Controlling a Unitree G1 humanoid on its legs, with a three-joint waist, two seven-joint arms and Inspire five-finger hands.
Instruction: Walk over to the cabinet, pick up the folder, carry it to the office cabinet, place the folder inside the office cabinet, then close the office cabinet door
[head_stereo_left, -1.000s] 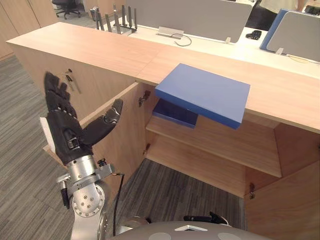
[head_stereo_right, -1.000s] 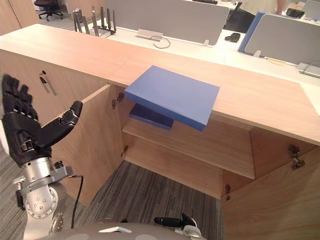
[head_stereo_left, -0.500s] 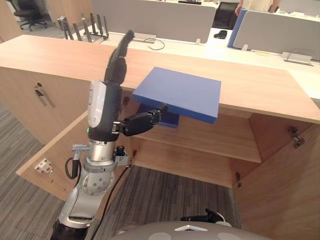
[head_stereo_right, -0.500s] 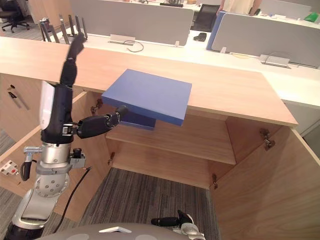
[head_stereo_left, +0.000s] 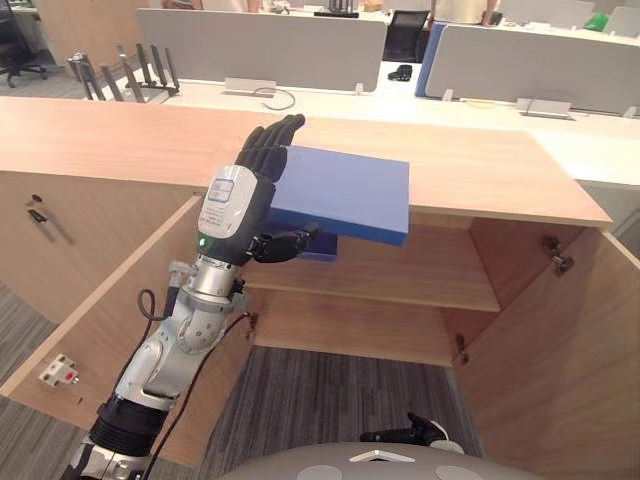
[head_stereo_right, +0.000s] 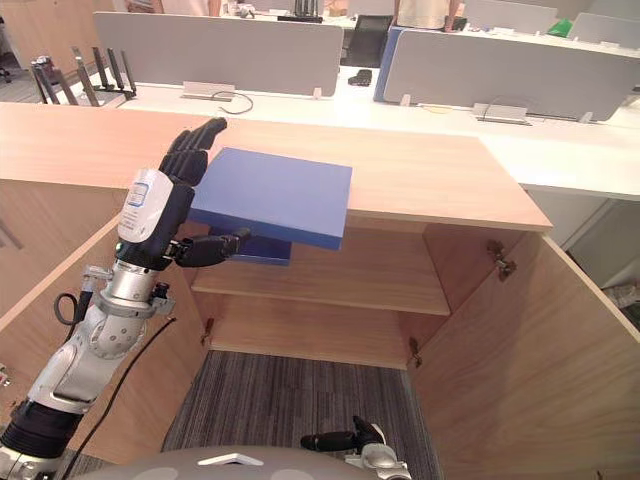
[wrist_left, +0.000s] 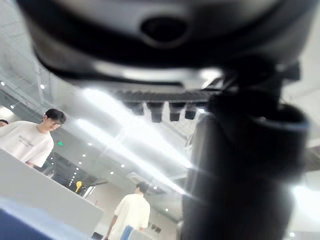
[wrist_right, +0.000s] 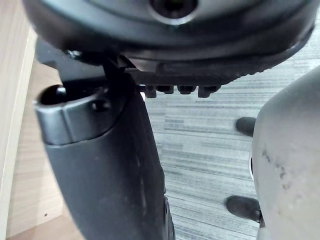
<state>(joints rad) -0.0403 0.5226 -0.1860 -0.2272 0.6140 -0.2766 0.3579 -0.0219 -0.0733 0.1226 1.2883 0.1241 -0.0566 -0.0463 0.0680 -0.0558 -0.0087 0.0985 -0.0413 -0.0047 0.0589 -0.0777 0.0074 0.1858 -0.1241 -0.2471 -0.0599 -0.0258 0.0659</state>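
Folder (head_stereo_left: 345, 190), blue, flat, rectangular, stiff-covered. Location: 12 o'clock, on the long light-wood bench (head_stereo_left: 100, 130), its near portion overhanging the bench's 6 o'clock edge above the open office cabinet.

Left hand (head_stereo_left: 235, 205): at the folder's 9 o'clock side, spread. Straight fingers (head_stereo_left: 270, 150) lie over the far-left corner and the thumb (head_stereo_left: 285, 243) reaches under the overhang, so nothing is clamped. Contact with the cover cannot be told.

Right hand (wrist_right: 105, 165): shows in its own wrist view above grey striped carpet. State cannot be told.

Hazards, as judged:
- Overhang: a forward or downward nudge from the straight fingers could tip the folder off the bench edge to the floor.
- Corner grip: a pinch taken this near one corner leaves most of the wide panel unsupported, so droop or swivel in the hand is likely.
- Thumb clearance: the thumb sits just beside a darker blue flat item (head_stereo_left: 322, 247) on the cabinet's wooden shelf (head_stereo_left: 400, 275) and could snag or drag it.
- Doors: the left wooden door (head_stereo_left: 110, 320) at 8 o'clock stands open close to the forearm. The right wooden door (head_stereo_left: 560, 340) at 4 o'clock is also open. Either could be knocked.

Appearance: matte, even blue top face with a slightly darker front edge showing some thickness. Corners are square, and no label or clasp is discernible. Likely rigid and smooth, hence slippery under a light pinch.
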